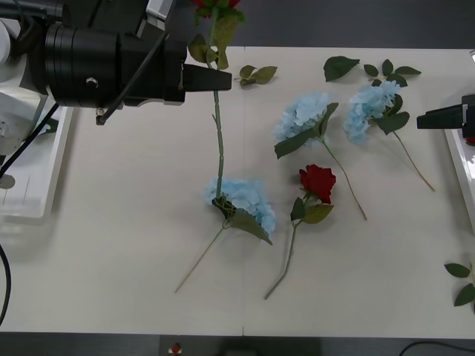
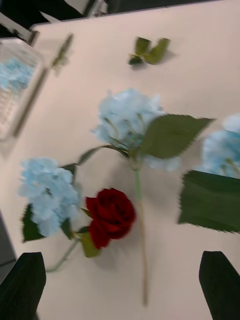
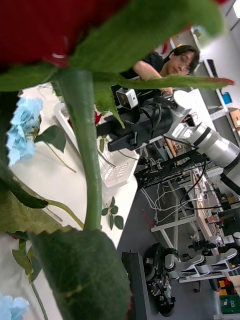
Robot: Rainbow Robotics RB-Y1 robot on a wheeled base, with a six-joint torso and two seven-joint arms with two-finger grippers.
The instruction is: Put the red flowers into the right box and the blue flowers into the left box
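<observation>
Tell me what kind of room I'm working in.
Probably a robotics lab: behind the right tool, the left wrist view shows a cable-hung rack and a spare robot arm on the floor. The white table holds artificial flowers.

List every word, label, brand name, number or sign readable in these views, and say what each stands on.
No readable text stands on anything here.
The left gripper, holding a red flower by its stem above the table: no lettering shows.
The right gripper, open over the table: plain black, unmarked.
The blue flowers, the red flower lying on the table and the left box: no labels.
The room clutter in the left wrist view: too small to read.
</observation>
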